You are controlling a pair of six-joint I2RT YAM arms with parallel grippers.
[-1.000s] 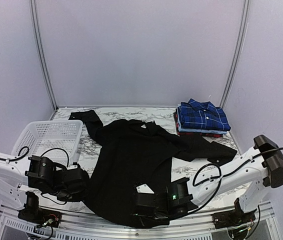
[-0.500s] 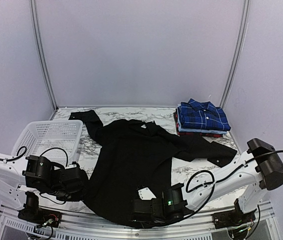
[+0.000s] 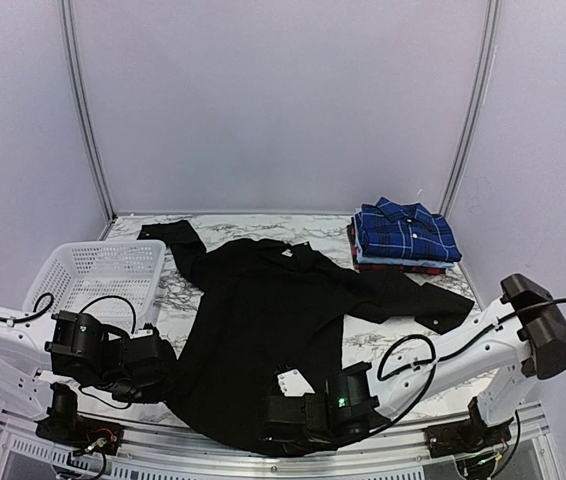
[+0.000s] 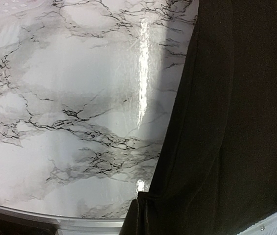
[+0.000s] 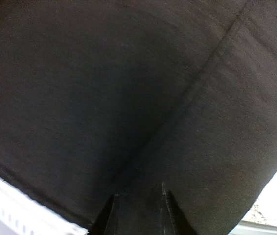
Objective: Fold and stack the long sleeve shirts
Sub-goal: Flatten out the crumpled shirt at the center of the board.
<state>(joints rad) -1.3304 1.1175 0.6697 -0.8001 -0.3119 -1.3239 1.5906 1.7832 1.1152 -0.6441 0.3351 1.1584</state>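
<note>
1. Top external view: at far left we see a white mesh basket (image 3: 93, 270) on the marble table (image 3: 178, 300), with lilac walls (image 3: 283, 100) behind.
2. The left gripper (image 3: 158, 362) sits at the black shirt (image 3: 263, 320)'s left edge; we cannot tell its grip.
3. That shirt lies spread mid-table.
4. The right gripper (image 5: 137, 208) is partly open at its near hem.
5. The folded shirts (image 3: 405, 238) are stacked at the far right, blue plaid on top.

L gripper (image 3: 166, 370) tips hidden by black shirt (image 3: 263, 310).
</note>
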